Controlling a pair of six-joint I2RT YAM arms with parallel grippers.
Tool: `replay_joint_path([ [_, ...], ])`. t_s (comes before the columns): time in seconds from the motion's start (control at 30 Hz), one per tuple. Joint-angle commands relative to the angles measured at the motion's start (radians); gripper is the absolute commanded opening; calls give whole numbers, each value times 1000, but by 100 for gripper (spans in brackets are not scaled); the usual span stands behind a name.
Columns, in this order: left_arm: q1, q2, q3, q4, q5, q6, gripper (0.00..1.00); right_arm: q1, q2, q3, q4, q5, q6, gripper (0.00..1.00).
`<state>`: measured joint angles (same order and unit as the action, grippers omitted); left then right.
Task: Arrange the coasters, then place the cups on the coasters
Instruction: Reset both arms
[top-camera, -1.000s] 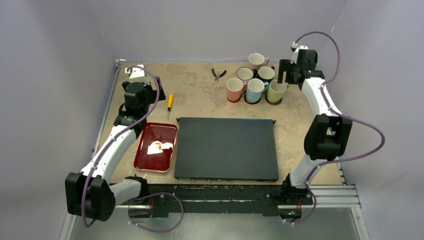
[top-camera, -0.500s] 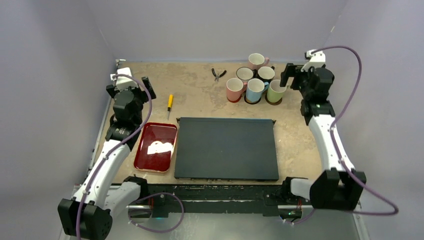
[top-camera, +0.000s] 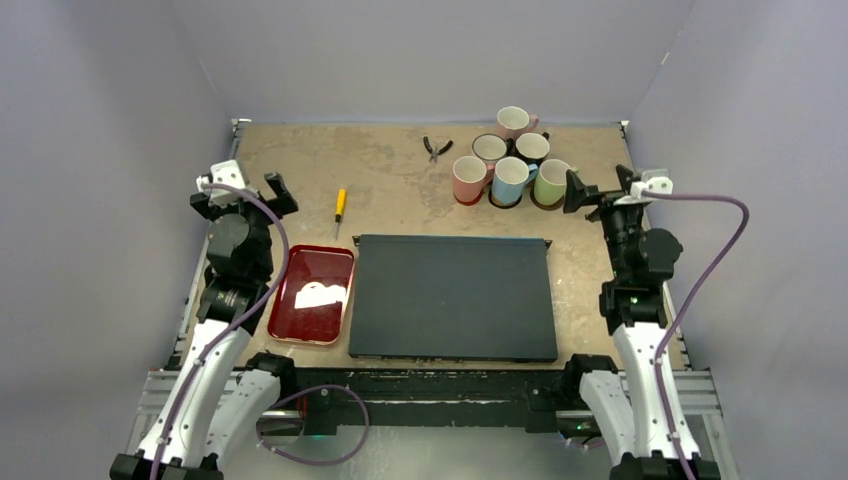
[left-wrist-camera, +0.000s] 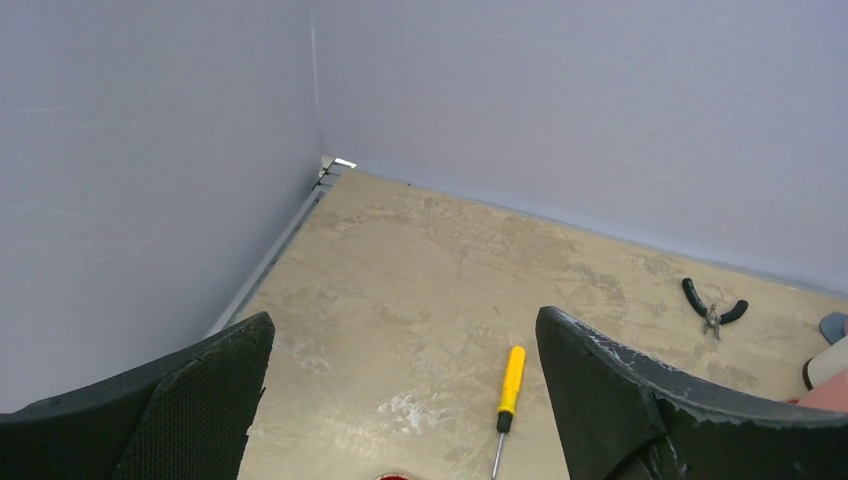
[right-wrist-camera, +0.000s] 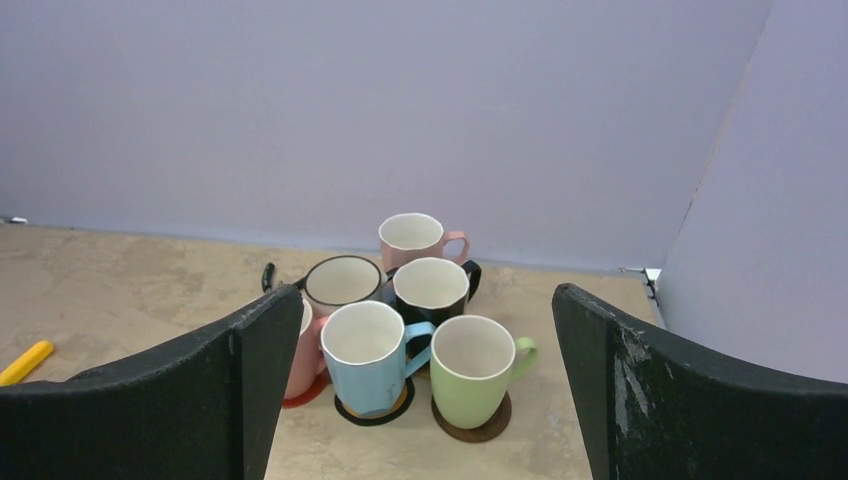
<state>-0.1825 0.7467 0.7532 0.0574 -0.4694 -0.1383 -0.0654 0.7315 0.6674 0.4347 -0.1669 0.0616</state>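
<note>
Since all six cups (top-camera: 505, 160) stand bunched near the far right corner of the table (top-camera: 390, 200) and neither arm carries anything, the job looks close to finished. The left gripper (top-camera: 240, 195) hangs over the left edge, fingers spread wide on nothing. The right gripper (top-camera: 600, 188) hovers by the right edge, just nearer than the cups, its fingers equally released.

From the right wrist, three coasters show: a red one (right-wrist-camera: 305, 395) under the salmon cup (right-wrist-camera: 300, 350), a dark-rimmed one (right-wrist-camera: 375, 413) under the blue cup (right-wrist-camera: 365, 355), and a brown one (right-wrist-camera: 480, 428) under the green cup (right-wrist-camera: 472, 370). Whether the three rear cups sit on coasters cannot be told, since the front row hides their feet.

What remains, I judge, is a check. The cups touch or nearly touch, so any correction should come straight down on one rim or handle, never sideways through the cluster. A nudge there would likely slide a neighbour off its disc. Lifting clear before moving across would be safer.

The table is tan, blotchy and worn. A black mat (top-camera: 452, 297) fills the near middle, and a red tray (top-camera: 290, 325) with a white glare on it sits near the left edge. A yellow screwdriver (top-camera: 340, 205) and pliers (top-camera: 436, 148) lie farther back. Plain lilac-grey walls (top-camera: 400, 60) close three sides.
</note>
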Motion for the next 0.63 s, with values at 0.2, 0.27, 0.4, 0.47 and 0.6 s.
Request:
replay_joint_path([
  [0.2,3,-52,-30,-55,-31,-8,99,4,-129,-104,119,28,59,98],
  [0.27,2,-53,-29,-56,-34,-13,99,4,-125,-101,116,29,58,98],
  [0.4,2,-65,-36,-53,-39,-10,99,4,-109,-84,103,27,59,98],
  [0.47,3,-69,-37,-53,-50,-9,99,4,-103,-78,98,26,56,98],
  [0.6,3,-70,-37,-51,-60,-7,99,4,-103,-79,100,30,53,98],
])
